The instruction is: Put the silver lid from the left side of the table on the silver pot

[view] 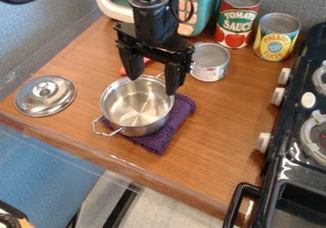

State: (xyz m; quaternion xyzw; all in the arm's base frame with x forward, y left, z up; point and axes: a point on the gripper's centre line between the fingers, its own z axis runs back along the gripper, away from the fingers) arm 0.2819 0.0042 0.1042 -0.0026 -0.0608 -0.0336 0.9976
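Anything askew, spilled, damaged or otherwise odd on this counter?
One mild oddity: the metal pot sits off-centre on the purple cloth, which sticks out unevenly, mostly toward the stove and the counter's front edge. The lid lies apart from the pot, nothing strange in itself. I see no spill or damage.
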